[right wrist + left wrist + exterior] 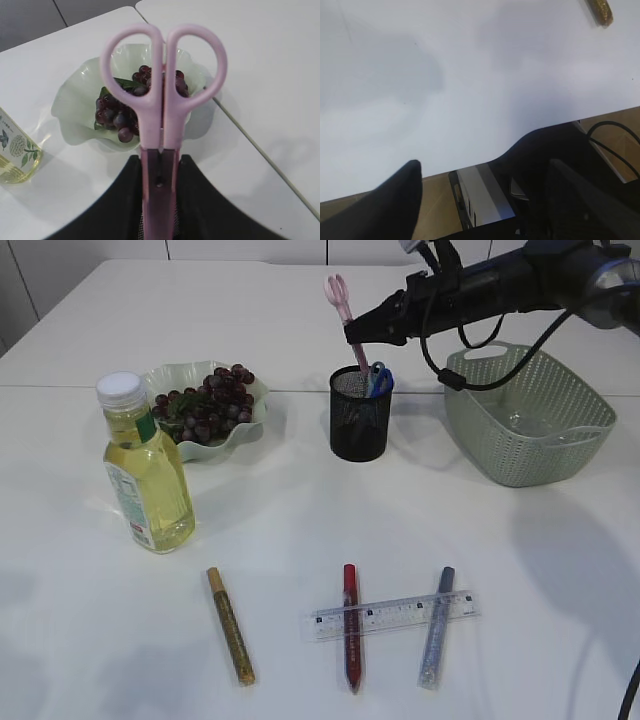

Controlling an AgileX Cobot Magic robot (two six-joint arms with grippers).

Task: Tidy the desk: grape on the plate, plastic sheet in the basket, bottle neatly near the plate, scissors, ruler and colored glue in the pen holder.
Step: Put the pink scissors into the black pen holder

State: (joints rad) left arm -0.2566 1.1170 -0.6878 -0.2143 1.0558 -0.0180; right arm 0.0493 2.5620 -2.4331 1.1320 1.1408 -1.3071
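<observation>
One risk: the right gripper (352, 338), clamping the pink scissors (340, 300) above the pen holder (360, 415), tips it; the left gripper (480, 200) gapes empty.

The right arm (500, 280) is seen as matte black, with black cables looped beneath it. Broad, tapered black fingers (115, 200) are shown; a metallic plate (480, 195), possibly its mount, is glimpsed.
</observation>
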